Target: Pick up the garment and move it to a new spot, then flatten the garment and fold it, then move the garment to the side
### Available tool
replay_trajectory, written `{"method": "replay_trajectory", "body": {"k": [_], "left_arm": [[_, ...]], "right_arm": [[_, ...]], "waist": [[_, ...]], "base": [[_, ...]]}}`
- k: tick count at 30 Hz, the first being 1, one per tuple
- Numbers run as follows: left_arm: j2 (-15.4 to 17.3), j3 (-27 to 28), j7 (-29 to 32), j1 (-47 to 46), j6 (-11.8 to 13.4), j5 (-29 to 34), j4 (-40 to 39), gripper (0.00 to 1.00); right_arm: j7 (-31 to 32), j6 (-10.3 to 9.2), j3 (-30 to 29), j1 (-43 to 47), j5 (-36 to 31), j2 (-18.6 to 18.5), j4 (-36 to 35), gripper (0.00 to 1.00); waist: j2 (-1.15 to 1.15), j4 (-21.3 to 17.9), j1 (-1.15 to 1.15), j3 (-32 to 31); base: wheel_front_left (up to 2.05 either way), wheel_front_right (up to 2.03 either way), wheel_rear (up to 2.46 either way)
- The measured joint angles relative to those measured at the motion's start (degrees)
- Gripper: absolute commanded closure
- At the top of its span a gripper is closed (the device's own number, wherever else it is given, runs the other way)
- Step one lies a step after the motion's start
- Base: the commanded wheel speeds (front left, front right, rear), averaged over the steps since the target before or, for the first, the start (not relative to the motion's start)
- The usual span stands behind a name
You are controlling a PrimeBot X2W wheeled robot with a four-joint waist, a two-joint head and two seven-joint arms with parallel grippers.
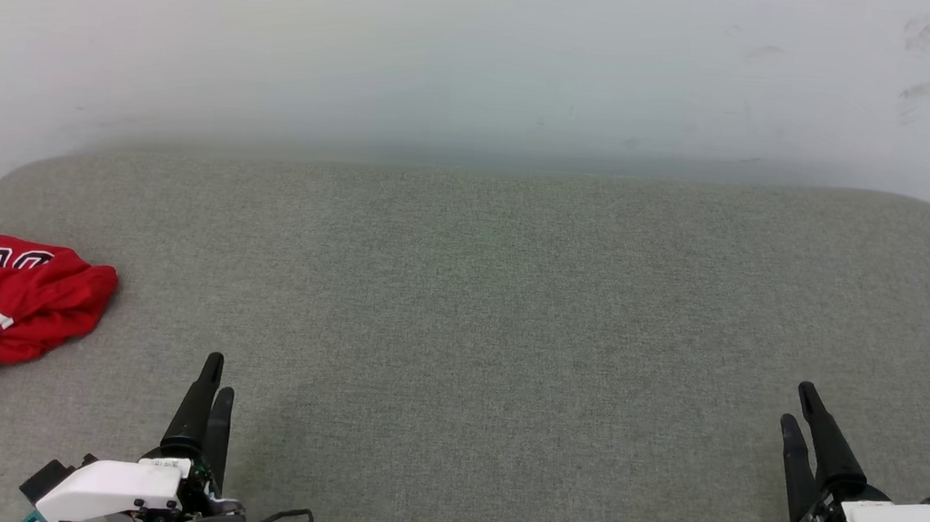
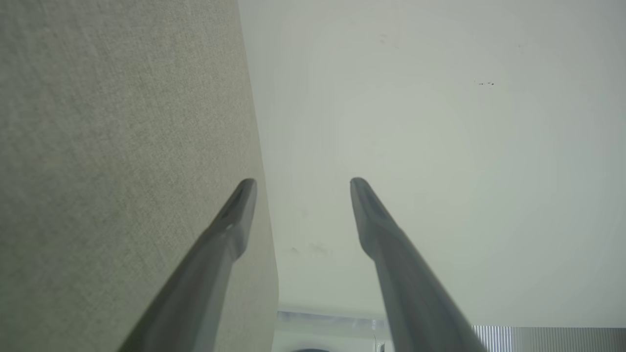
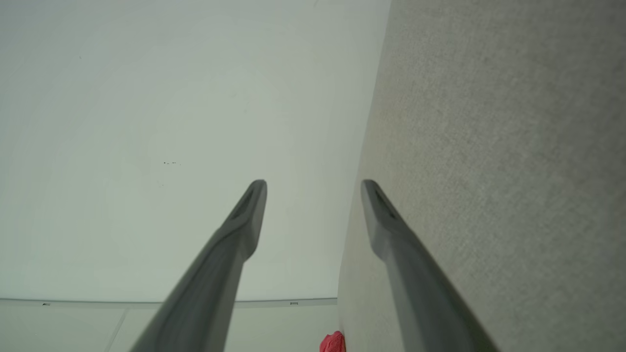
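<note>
The garment (image 1: 29,292) lies crumpled at the far left edge of the grey fabric surface (image 1: 479,295): red cloth with a white sleeve and part of its black, white-outlined lettering showing. A small red bit of the garment (image 3: 333,343) peeks in at the bottom of the right wrist view. My left gripper (image 1: 220,373) hovers low at the lower left, a short way right of the garment, open and empty (image 2: 303,182). At the lower right, far from the garment, my right gripper (image 1: 797,403) is also open and empty (image 3: 314,182).
A white wall (image 1: 480,49) rises behind the surface's rounded far edge. A dark cable (image 1: 283,518) hangs by my left wrist.
</note>
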Motion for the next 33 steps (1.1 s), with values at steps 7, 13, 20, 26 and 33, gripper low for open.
{"method": "replay_trajectory", "body": {"k": [7,13,20,26,33], "left_arm": [[0.01,1.27,-1.91,-0.02,0.15,5.98,-1.46,0.00],[0.02,1.49,-3.44,-0.07,2.03,13.56,-3.97,0.00],[0.02,0.00,-5.12,-0.07,5.09,23.39,-6.53,0.00],[0.03,-1.51,-6.33,-0.01,7.58,31.77,-7.75,0.00],[0.16,-3.03,-7.79,0.12,9.67,40.16,-8.57,0.00]], "right_arm": [[-1.92,0.00,0.16,-0.03,-7.11,0.01,-1.93,0.00],[-3.34,0.00,0.34,-0.04,-14.74,0.02,-4.02,0.00],[-5.05,0.00,0.80,-0.07,-24.75,0.03,-6.61,0.00],[-6.36,0.00,1.76,-0.06,-33.57,0.03,-8.01,0.00],[-7.82,0.00,2.68,-0.04,-41.44,0.03,-9.20,0.00]], "waist": [[0.00,0.01,0.01,0.07],[0.00,0.01,0.01,0.14],[0.00,0.05,0.01,0.15],[0.00,0.12,0.01,0.09],[0.00,0.15,0.00,0.07]], "base": [[0.00,0.00,0.00],[0.00,0.00,0.00],[0.00,0.00,0.00],[0.00,0.00,0.00],[0.00,0.00,0.00]]}}
